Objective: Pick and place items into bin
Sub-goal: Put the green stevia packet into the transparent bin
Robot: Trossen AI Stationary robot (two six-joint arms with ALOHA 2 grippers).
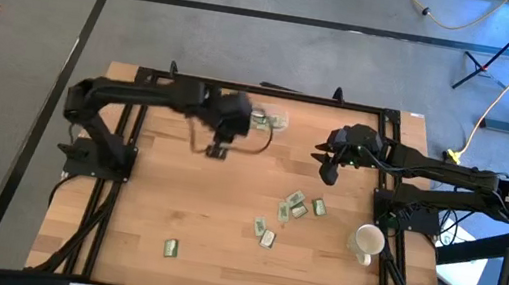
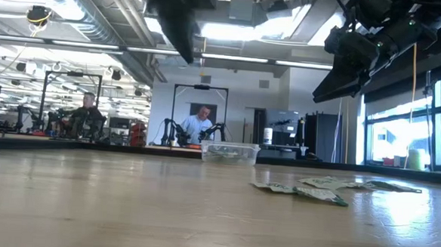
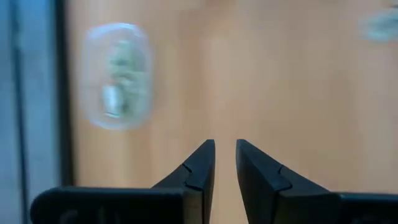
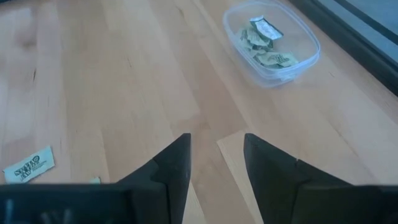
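The bin (image 1: 269,119), a clear low tray holding several pale green and white packets, rests on its base near the table's far edge; it also shows in the right wrist view (image 4: 272,40). More items lie flat on the wood right of centre (image 1: 296,205), (image 1: 265,233), and one (image 1: 171,247) lies near the front. My left gripper (image 1: 217,150) hangs above bare wood just left of and nearer than the bin, its fingers (image 3: 225,144) narrowly open with nothing between them. My right gripper (image 1: 325,169) hovers open and empty (image 4: 214,140) right of the bin.
A white cup (image 1: 366,242) stands upright at the right edge of the table. Black frame rails (image 1: 121,153) run along the table's left, right and far sides. Bare wood spreads over the left half. People sit at benches in the room behind (image 2: 199,124).
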